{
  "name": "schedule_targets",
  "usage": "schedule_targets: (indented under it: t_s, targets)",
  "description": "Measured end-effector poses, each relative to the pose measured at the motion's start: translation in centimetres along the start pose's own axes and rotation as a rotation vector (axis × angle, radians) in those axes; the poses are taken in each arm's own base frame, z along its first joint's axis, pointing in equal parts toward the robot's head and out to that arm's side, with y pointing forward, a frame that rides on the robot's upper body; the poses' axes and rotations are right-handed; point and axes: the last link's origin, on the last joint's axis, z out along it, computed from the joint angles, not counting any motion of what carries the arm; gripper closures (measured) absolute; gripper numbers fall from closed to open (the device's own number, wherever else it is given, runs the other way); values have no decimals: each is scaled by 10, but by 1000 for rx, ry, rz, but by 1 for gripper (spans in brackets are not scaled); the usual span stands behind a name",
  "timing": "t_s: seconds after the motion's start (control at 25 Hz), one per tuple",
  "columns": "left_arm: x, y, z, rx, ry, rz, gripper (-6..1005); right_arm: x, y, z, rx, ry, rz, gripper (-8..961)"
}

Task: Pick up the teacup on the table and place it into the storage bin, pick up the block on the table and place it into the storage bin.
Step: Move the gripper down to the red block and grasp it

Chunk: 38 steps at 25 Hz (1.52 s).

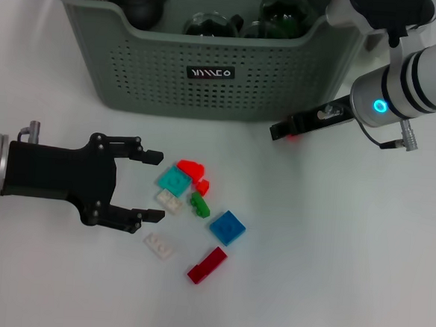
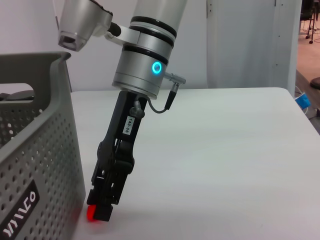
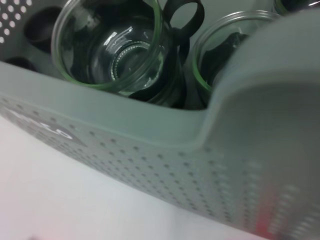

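Nearest the robot: a dark red brick (image 1: 207, 265) at 6 o'clock of the block pile, with a white plate (image 1: 158, 245) beside it at 7. Left gripper (image 1: 153, 187) sits at 9 o'clock of the pile, fingers spread wide, holding nothing, with its tips just beside the teal block (image 1: 174, 180) and the small white block (image 1: 169, 200). Blue square block (image 1: 228, 227) at 4 o'clock, green piece (image 1: 199, 205) at centre, red pieces (image 1: 194, 171) at 12. All of the blocks are on the table (image 1: 330, 276), none lifted.

Farther out, at 2 o'clock of the pile, right gripper (image 1: 282, 130) is low at the table, just beside the storage bin (image 1: 209, 73) wall, with a red glow at its tip (image 2: 99, 211); cannot tell whether it grips anything.

Farthest: the bin at 12 o'clock already holds glass cups (image 3: 112, 47) and dark items (image 1: 139, 1). No teacup is seen on the table, so the cup part looks done; the blocks remain, likely next a right-arm grab.
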Motion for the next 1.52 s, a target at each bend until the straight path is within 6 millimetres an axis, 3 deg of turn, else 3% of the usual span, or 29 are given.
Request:
schedule_targets:
  t_s: [0.48,1.52]
  targets:
    - [0,0,0,0,1,0,167,0,0,0,-3,9,-9,503]
    - [0,0,0,2,2,1,167,0,-4,3,18,-10,-4,510]
